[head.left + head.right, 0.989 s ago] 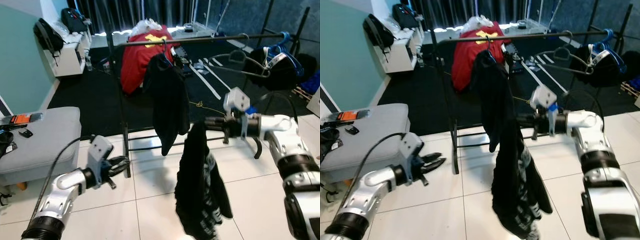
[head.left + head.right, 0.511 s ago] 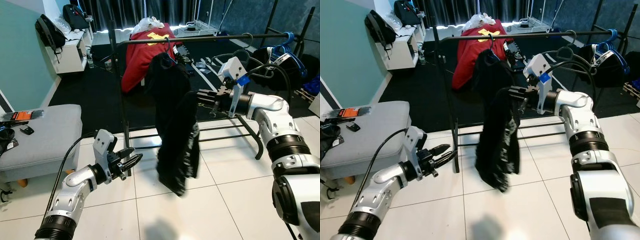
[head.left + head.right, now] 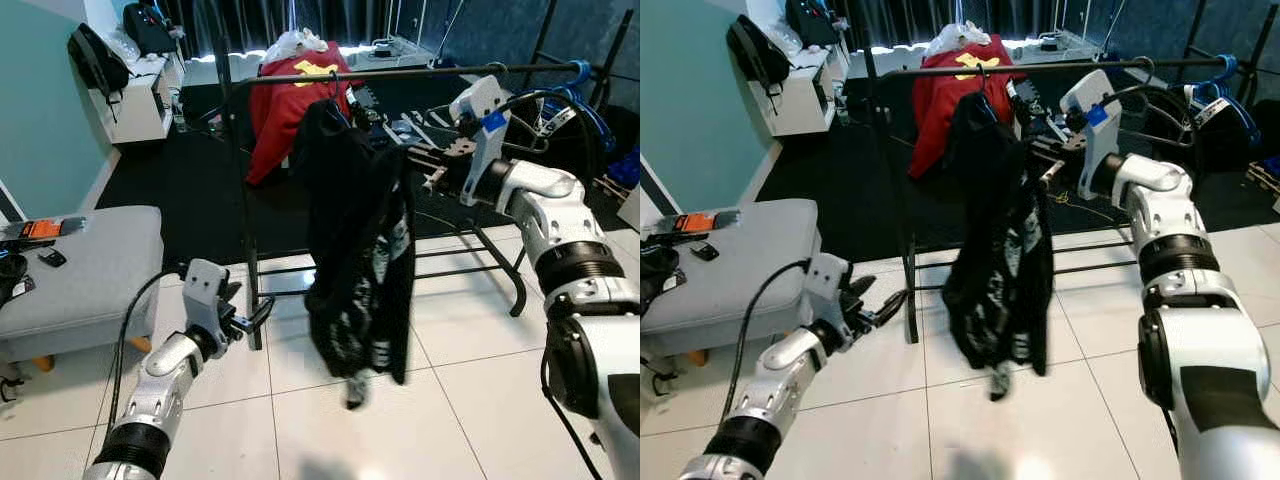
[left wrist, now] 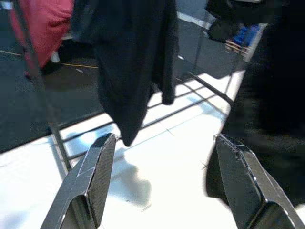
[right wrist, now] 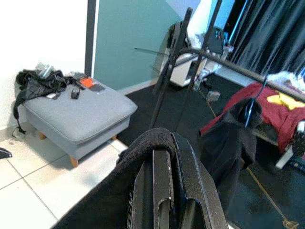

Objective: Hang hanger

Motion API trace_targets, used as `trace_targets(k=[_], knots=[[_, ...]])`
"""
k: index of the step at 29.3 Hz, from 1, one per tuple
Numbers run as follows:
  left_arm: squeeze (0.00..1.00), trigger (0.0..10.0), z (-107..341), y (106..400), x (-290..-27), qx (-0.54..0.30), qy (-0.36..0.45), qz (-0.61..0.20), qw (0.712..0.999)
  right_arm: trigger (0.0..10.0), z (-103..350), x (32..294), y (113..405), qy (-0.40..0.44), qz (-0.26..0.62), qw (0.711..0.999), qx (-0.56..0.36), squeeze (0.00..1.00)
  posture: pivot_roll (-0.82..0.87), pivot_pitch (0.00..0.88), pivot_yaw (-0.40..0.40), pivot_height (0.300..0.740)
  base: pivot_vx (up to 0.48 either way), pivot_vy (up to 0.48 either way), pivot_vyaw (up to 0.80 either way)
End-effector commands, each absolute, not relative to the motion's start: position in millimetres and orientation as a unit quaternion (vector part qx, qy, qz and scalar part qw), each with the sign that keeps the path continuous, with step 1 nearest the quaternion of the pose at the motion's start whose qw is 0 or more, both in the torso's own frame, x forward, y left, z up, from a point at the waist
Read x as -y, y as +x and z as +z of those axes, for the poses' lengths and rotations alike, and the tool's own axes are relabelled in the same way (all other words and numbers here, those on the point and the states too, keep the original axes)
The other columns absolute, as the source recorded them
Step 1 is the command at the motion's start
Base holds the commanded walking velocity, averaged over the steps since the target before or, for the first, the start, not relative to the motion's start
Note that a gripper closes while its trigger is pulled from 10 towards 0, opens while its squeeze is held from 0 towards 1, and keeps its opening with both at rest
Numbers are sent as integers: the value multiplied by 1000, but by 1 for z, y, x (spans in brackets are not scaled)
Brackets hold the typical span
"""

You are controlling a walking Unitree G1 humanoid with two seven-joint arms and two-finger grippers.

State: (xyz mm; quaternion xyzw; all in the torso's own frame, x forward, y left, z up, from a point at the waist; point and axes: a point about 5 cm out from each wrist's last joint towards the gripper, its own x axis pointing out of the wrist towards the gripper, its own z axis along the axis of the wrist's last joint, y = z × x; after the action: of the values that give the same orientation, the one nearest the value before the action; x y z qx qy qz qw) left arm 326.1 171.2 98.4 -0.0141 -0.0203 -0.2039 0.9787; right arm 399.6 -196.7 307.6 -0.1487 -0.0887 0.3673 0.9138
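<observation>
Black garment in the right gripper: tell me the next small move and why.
Probably lift the right gripper a little further and carry it toward the rail. It is shut on the black garment, which hangs below the bar, beside the dark garment already on the rack. The left gripper is open and low, holding nothing.

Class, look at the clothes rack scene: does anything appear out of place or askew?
Yes. The black printed garment is not on the rail; it dangles bunched from the right gripper, below the rail, beside a black garment that already hangs there.
</observation>
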Motion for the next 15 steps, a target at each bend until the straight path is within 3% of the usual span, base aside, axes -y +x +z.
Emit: trace_targets(k=[1, 7, 8, 9, 15], knots=[[0, 10000, 95, 325, -180, 13, -12, -192, 981, 10000, 323, 193, 399, -138, 372, 910, 118, 0, -78, 48, -2, 740, 0, 0, 0], [0, 10000, 93, 319, -187, 16, -50, -195, 979, 10000, 333, 185, 398, -118, 407, 897, 124, 0, -74, 53, -15, 740, 0, 0, 0], [741, 10000, 92, 316, -184, 13, -78, -215, 973, 10000, 336, 181, 397, -110, 426, 890, 121, 0, -73, 54, -18, 740, 0, 0, 0], [1000, 10000, 88, 311, -177, 6, -93, -244, 965, 10000, 337, 177, 398, -107, 434, 886, 120, 0, -73, 65, -19, 740, 0, 0, 0], [1000, 10000, 77, 307, -161, -12, -99, -273, 957, 10000, 338, 166, 401, -98, 433, 888, 122, 0, -72, 75, -20, 740, 0, 0, 0]])
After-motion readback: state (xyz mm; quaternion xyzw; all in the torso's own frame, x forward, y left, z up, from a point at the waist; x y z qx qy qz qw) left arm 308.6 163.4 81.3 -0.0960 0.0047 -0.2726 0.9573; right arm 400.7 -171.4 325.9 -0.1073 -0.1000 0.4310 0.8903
